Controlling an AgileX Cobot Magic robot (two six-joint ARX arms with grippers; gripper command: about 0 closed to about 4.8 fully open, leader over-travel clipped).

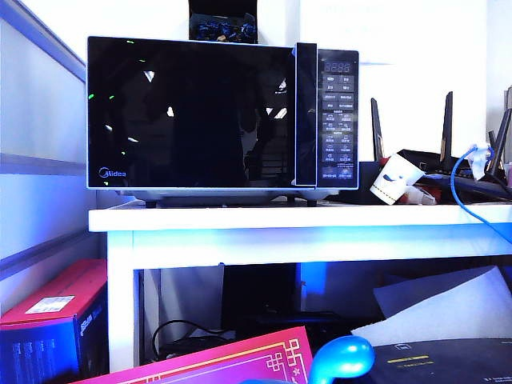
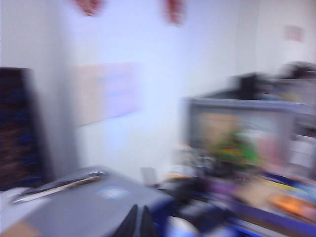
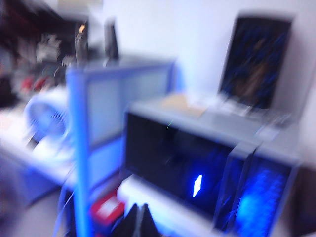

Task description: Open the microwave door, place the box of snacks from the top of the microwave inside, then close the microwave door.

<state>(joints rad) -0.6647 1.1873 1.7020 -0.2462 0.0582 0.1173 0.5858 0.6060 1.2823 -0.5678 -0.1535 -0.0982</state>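
Pink box point(image 1: 216, 362) fills lower frame. Microwave door point(image 1: 190, 114) shut; no clear snack tub visible. Left gripper point(image 2: 138, 223), right gripper point(image 3: 139, 220): jaws clenched, empty. Advice: release jaws, hook handle strip point(image 1: 306, 114) first.

Glossy black microwave point(image 1: 216, 116) (silver trim) on white table point(image 1: 304, 220); red box point(image 1: 56, 308).

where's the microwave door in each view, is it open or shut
Exterior view: the microwave door fills the centre left, shut.
Left wrist view: not in it; blurred.
Right wrist view: dark panel at lower centre, shut, blurred.
Shared landmark: the dark box on top of the microwave.
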